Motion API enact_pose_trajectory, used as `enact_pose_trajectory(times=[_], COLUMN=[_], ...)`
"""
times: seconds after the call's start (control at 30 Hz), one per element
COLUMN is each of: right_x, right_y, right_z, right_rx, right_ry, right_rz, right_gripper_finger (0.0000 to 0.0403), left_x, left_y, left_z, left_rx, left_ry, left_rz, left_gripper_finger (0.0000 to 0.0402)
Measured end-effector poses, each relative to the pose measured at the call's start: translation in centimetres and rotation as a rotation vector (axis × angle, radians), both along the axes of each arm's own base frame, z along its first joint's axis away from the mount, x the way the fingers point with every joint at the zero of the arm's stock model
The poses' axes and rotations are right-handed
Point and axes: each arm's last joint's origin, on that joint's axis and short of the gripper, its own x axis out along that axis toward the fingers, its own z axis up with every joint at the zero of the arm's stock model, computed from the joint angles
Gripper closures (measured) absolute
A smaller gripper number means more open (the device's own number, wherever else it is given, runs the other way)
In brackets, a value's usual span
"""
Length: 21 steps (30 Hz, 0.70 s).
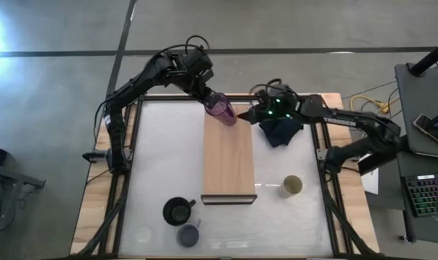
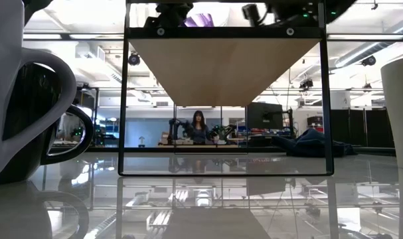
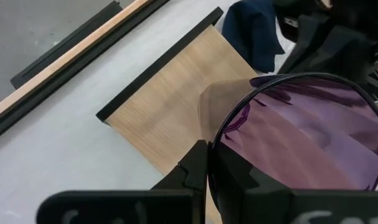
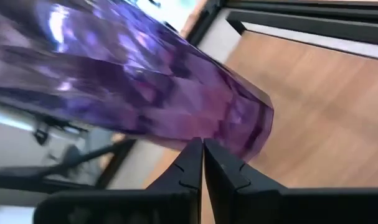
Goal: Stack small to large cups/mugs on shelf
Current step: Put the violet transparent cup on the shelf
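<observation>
Translucent purple plastic tumbler (image 1: 221,109) hangs tilted, clamped in my left gripper (image 1: 208,97) above the bare light-wood shelf (image 1: 229,162); nothing stacked yet.

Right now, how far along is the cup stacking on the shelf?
Nothing is stacked yet. The left pincer holds the purple tumbler, tilted, over the far end of the wooden shelf; the right pincer, shut, sits beside it. The black mug, lavender-blue mug and beige cup are on the table.
</observation>
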Motion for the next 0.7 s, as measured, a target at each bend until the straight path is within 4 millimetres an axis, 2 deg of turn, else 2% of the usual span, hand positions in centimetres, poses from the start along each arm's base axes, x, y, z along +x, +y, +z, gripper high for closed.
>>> enact_pose_trajectory(times=[0.2,0.37,0.53,0.7], right_x=[0.7,0.5,0.6,1.0], right_y=[-0.5,-0.4,-0.4,-0.5], right_z=[0.4,0.5,-1.1,-1.6], right_rx=[-0.059,-0.082,-0.051,-0.038], right_ry=[0.128,0.134,0.162,0.159], right_rz=[0.009,0.008,0.026,0.03], right_gripper_finger=[0.0394,0.0394,0.0394,0.0394], left_x=[0.0,0.2,0.4,0.8], left_y=[0.0,0.1,0.2,0.3], left_z=[0.0,0.1,-0.2,-0.6], left_rx=[0.009,0.028,0.023,0.018], left_ry=[0.004,-0.01,-0.002,0.012], left_rz=[-0.004,-0.019,-0.023,-0.028], left_gripper_finger=[0.0402,0.0402,0.0402,0.0402])
